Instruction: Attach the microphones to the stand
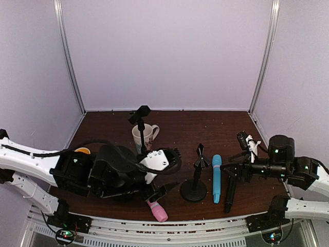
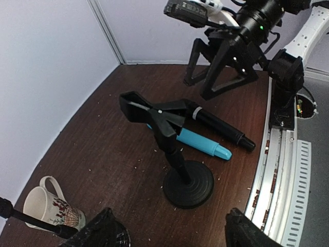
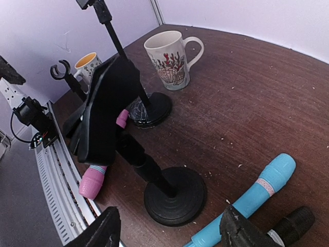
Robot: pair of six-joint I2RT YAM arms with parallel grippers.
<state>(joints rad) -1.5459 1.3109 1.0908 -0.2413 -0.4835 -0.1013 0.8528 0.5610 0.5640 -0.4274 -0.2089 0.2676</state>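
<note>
Right wrist view: the right gripper, jaws spread wide and empty, hovers near the stand, with the light blue microphone lying flat just beside one finger, its long axis running toward the wrist, closer to this arm.

The left arm reaches in low from eight o'clock. Its left hand points toward four o'clock, fingers spread wide with nothing between them. The right arm comes in from four o'clock. Its right hand aims at nine o'clock, tipped downward, fingers likewise apart and empty.
</note>
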